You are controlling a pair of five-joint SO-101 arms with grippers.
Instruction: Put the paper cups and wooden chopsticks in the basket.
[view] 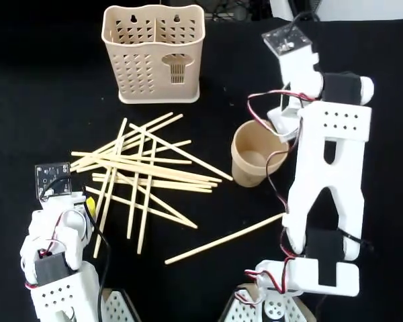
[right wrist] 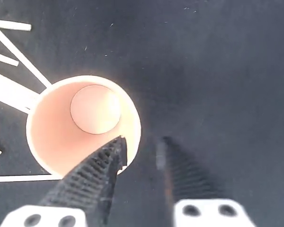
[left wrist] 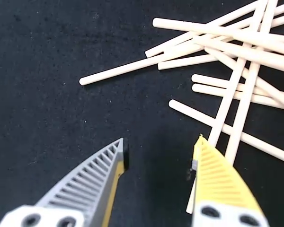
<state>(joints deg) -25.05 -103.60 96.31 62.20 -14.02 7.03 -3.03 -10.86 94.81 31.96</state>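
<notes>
**Right gripper point(right wrist: 139, 141) astride the paper cup point(right wrist: 52, 132) rim**

Its fingers point(right wrist: 99, 175) are apart, one inside the upright cup and one outside, not clamped. I judge the cup light and easily crushed, so pinch the rim gently. Left gripper point(left wrist: 161, 142) is spread open beside the chopsticks point(left wrist: 236, 52), which look thin, stiff and likely to roll. Well apart stands the basket point(view: 121, 60).

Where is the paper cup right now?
In the high view the paper cup stands upright just right of the chopsticks, with the right tool at its rim.
</notes>
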